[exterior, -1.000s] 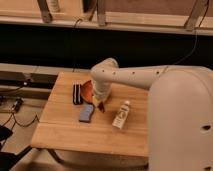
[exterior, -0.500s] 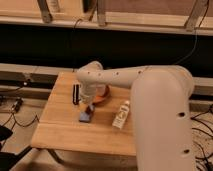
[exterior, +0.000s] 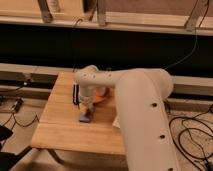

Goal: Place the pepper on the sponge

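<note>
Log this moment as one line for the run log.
end effector: low over sponge | pepper: hidden by arm | orange plate: partly behind arm | black block: left of arm | placement: unconfirmed

Arm (exterior: 137, 95) bent over table (exterior: 60, 122); jaws just above sponge (exterior: 84, 118), beside orange plate (exterior: 102, 94).

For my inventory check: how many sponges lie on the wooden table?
1: the blue-grey sponge near the middle of the table, right below the gripper; the arm may hide others.
</note>
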